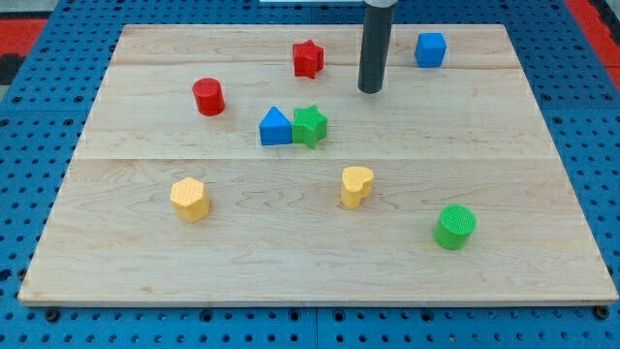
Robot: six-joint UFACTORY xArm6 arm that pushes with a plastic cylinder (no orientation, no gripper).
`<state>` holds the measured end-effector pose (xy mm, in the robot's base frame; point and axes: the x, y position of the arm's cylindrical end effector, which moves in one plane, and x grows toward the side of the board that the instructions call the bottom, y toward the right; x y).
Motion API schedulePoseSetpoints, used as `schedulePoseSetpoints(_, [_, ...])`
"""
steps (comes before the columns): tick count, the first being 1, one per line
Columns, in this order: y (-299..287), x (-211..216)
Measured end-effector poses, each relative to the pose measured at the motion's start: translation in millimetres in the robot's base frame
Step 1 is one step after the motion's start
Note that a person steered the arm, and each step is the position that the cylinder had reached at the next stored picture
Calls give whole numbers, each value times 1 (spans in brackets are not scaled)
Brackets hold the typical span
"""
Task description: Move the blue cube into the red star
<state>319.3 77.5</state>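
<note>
I count eight blocks on the worktop (542,194). My tip (370,91) is a bare rod with no fingers, holding nothing, between the red star (308,58) and the blue cube (431,48), touching neither. The cube sits near the top edge at the view's right, with open board between it and the star.

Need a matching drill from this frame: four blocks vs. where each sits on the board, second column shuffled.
Blocks:
1. blue cube
2. red cylinder
3. green cylinder
4. yellow hexagonal block

Places:
A. view's bottom right
B. view's top right, right of my tip
C. view's bottom left
D. view's upper left, left of the red star

Pairs: 1-B, 2-D, 3-A, 4-C
</note>
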Motion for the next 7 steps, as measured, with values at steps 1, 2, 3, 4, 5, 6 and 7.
schedulePoseSetpoints(1, [14,-1])
schedulePoseSetpoints(2, [56,7])
schedulePoseSetpoints(3, [86,7])
schedulePoseSetpoints(4, [107,6])
schedulePoseSetpoints(5, [111,-33])
schedulePoseSetpoints(6, [164,-35])
schedulePoseSetpoints(7, [139,-77])
